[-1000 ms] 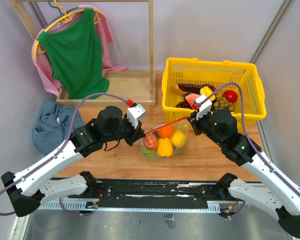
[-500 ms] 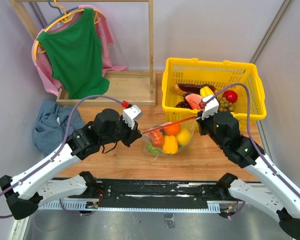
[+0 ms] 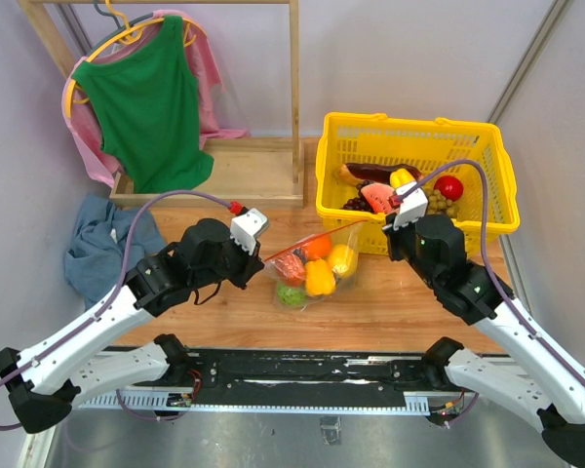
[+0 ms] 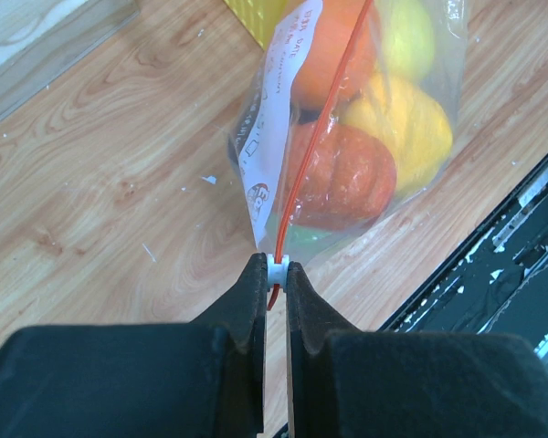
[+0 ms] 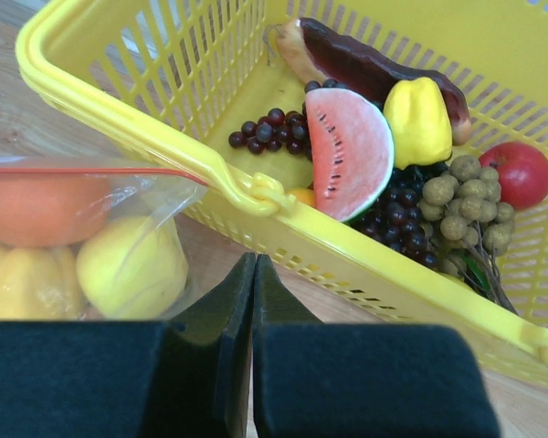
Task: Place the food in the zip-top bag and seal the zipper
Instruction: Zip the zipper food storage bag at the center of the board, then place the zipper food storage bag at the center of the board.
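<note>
The zip-top bag (image 3: 312,265) lies on the wooden table left of the basket. It holds the food: an orange (image 3: 317,247), a lemon (image 3: 342,259), a yellow pepper (image 3: 320,279), a red-orange fruit (image 3: 291,268) and something green. My left gripper (image 3: 263,256) is shut on the white slider of the zipper (image 4: 320,137) at the bag's left end, as the left wrist view (image 4: 276,272) shows. My right gripper (image 3: 386,237) is shut with nothing between its tips (image 5: 254,261), just right of the bag (image 5: 137,196).
The yellow basket (image 3: 419,132) stands back right, close behind my right gripper, with a watermelon slice (image 5: 347,151), grapes, an eggplant and a red apple (image 5: 521,173). A clothes rack with a green top (image 3: 151,102) stands back left. A blue cloth (image 3: 102,244) lies left.
My left gripper has drawn back to the left with the slider. The bag has shifted left with it, and its right end now sits apart from my right gripper.
</note>
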Tool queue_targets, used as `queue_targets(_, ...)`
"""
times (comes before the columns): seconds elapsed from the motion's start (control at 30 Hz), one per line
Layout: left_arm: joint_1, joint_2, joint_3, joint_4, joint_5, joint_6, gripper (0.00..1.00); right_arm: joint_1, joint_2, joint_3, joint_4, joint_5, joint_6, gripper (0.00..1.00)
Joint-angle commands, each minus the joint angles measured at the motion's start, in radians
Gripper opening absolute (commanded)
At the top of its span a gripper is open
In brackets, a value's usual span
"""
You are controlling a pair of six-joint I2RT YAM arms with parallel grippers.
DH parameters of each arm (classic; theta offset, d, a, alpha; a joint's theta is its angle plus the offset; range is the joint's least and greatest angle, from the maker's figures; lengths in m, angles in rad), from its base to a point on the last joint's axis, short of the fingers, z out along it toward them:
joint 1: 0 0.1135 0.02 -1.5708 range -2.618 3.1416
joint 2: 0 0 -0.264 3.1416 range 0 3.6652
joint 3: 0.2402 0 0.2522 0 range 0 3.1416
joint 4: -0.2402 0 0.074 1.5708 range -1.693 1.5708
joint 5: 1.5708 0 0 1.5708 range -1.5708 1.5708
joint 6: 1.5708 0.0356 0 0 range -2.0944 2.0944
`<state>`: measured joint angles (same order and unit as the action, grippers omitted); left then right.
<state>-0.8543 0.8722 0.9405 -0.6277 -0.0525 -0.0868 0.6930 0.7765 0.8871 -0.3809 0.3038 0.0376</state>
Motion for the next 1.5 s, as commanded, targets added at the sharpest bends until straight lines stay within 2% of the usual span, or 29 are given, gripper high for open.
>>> queue_targets(0.0,-0.002,-0.013,0.020,0.014,-0.037,0.014,0.00,-0.009,-0.010,0.004,0.062,-0.145,-0.057,0.01)
queue_targets(0.1,-0.001,-0.020,0.047,0.017,-0.103,0.015,0.00,-0.010,-0.005,0.021,0.058,-0.221,-0.072,0.01)
queue_targets(0.13,-0.002,-0.027,0.058,0.019,-0.139,0.013,0.01,-0.009,-0.006,0.024,0.060,-0.226,-0.079,0.04)
queue_targets(0.27,-0.001,-0.032,0.111,-0.003,-0.293,0.019,0.00,-0.009,-0.027,0.014,0.081,-0.180,-0.081,0.35)
queue_targets(0.4,0.000,-0.008,0.181,-0.024,-0.472,0.037,0.00,-0.009,-0.056,-0.006,0.103,-0.099,-0.081,0.54)
queue_targets(0.57,0.004,0.048,0.243,-0.007,-0.661,0.047,0.00,-0.010,-0.087,-0.022,0.115,-0.013,-0.081,0.70)
queue_targets(0.73,0.090,0.098,0.270,-0.008,-0.768,-0.011,0.00,-0.009,-0.119,-0.028,0.108,0.050,-0.094,0.80)
queue_targets(0.8,0.092,0.089,0.251,-0.024,-0.718,-0.053,0.00,-0.009,-0.142,-0.029,0.097,0.077,-0.109,0.83)
queue_targets(0.97,0.092,0.032,0.142,-0.035,-0.423,-0.201,0.00,-0.010,-0.212,-0.053,0.084,0.123,-0.136,0.98)
queue_targets(1.07,0.093,-0.026,0.071,-0.032,-0.316,-0.305,0.01,-0.009,-0.247,-0.066,0.084,0.169,-0.139,0.98)
queue_targets(1.13,0.093,-0.070,0.032,-0.041,-0.294,-0.353,0.00,-0.009,-0.266,-0.073,0.083,0.194,-0.139,0.98)
queue_targets(1.33,0.092,-0.149,0.027,-0.204,-0.515,-0.534,0.00,-0.009,-0.305,-0.094,0.083,0.224,-0.136,0.98)
queue_targets(1.47,0.092,-0.173,0.001,-0.298,-0.632,-0.679,0.06,-0.010,-0.307,-0.086,0.065,0.274,-0.124,0.98)
